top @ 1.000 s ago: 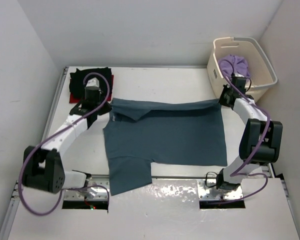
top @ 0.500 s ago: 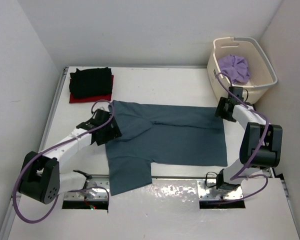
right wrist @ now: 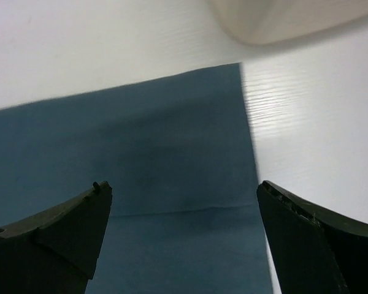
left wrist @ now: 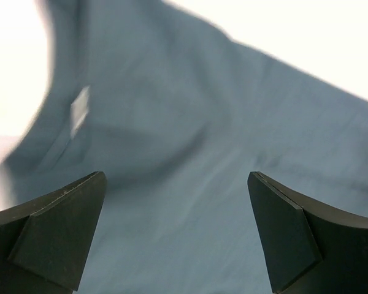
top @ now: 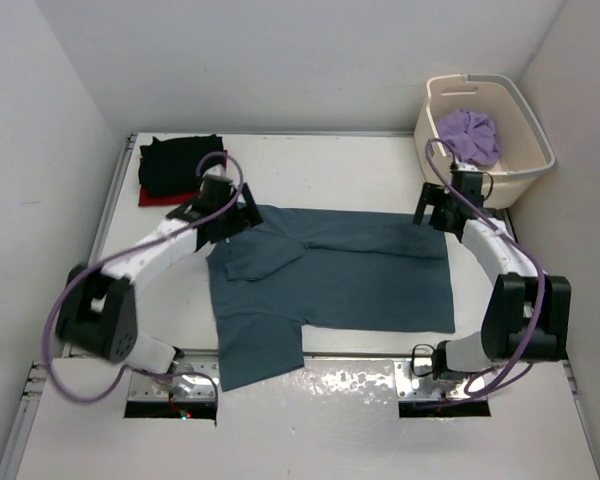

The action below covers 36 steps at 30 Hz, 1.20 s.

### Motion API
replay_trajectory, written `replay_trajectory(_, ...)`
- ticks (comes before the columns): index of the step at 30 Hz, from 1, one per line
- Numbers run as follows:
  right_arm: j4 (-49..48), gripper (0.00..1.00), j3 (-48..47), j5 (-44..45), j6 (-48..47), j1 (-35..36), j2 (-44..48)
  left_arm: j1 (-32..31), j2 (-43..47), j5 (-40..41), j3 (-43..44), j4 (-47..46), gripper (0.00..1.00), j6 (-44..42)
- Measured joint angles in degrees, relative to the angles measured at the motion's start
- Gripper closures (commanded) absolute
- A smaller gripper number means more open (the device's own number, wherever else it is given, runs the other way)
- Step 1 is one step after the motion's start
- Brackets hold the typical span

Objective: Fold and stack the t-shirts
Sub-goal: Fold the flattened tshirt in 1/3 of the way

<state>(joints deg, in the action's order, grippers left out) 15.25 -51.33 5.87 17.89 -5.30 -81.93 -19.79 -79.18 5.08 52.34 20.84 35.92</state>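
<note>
A dark teal-blue t-shirt [top: 350, 270] lies spread flat mid-table, its far sleeve folded over at the left. My left gripper [top: 240, 212] hovers open above its far left corner; the left wrist view shows cloth [left wrist: 202, 122] and a white tag [left wrist: 80, 110] beyond the empty gripper [left wrist: 176, 184]. Over the far right corner my right gripper [top: 428, 210] is also open, the shirt edge [right wrist: 172, 135] under it and nothing in the gripper [right wrist: 184, 187]. A folded black t-shirt [top: 178, 162] rests on a red t-shirt [top: 152, 196] at the back left. The lavender t-shirt [top: 467, 134] sits in the basket.
The cream laundry basket [top: 525, 120] stands at the back right corner, close behind my right gripper; its wall [right wrist: 282, 15] shows in the right wrist view. A sleeve of the teal shirt [top: 255, 355] reaches the table's near edge between the arm bases.
Both grippers went from shut on the teal shirt's far edge to open, and the edge now lies flat. The left gripper swung toward the near side, then back to the far corner.
</note>
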Motion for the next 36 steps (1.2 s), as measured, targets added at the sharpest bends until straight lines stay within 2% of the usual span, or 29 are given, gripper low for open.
replay_trajectory(7,-1.99,0.01,-3.54,-4.07,0.04,3.54,-11.47,1.25,-29.27,-3.06,21.59,-7.65,0.00,-2.95)
replay_trajectory(10,-2.91,0.01,-5.44,-4.70,0.33,3.67,-16.83,2.49,-35.74,-4.28,24.22,-7.93,0.00,-3.30)
replay_trajectory(19,-3.08,0.01,-13.35,-3.89,2.27,3.85,-28.17,6.45,-41.46,-4.28,30.51,-8.81,0.00,-4.17)
replay_trajectory(26,-2.60,0.01,-24.37,-2.67,2.67,4.17,-36.09,7.76,-53.53,-4.17,49.51,-6.21,0.00,-6.16)
replay_trajectory(29,-2.29,0.01,-27.54,-3.08,2.14,4.39,-38.01,8.31,-56.48,-4.24,54.66,-4.90,0.00,-7.13)
replay_trajectory(33,-1.05,0.01,-27.56,-3.93,0.17,4.44,-37.38,8.55,-54.84,-3.93,53.16,-3.80,0.00,-8.63)
replay_trajectory(36,-0.42,0.01,-24.70,-4.02,-1.53,5.29,-32.89,7.98,-47.78,-2.23,45.05,-2.58,0.00,-9.66)
